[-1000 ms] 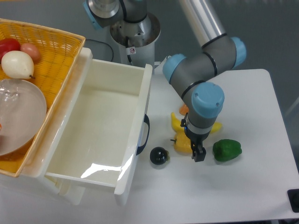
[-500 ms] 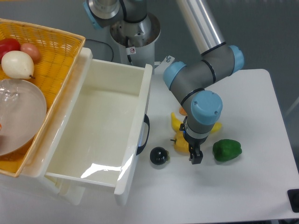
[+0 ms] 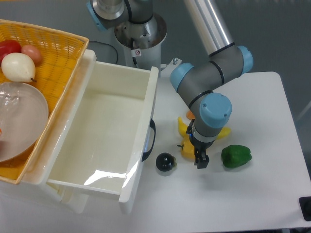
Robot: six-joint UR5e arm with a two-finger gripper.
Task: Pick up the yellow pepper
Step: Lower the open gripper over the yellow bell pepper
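Note:
The yellow pepper lies on the white table, just right of the white drawer's handle, partly hidden under my wrist. My gripper points down right over it. One dark finger stands against the pepper's right side. The other finger is hidden behind the pepper and wrist, but the jaws are open, not closed on it. The pepper rests on the table.
A green pepper lies close to the right of the gripper. A yellow banana and a small orange item lie just behind. A black round fruit lies to the left. The open white drawer and a yellow basket fill the left.
The wrist and the visible finger have shifted a little left, bringing the finger up against the pepper's right side. The pepper has not moved.

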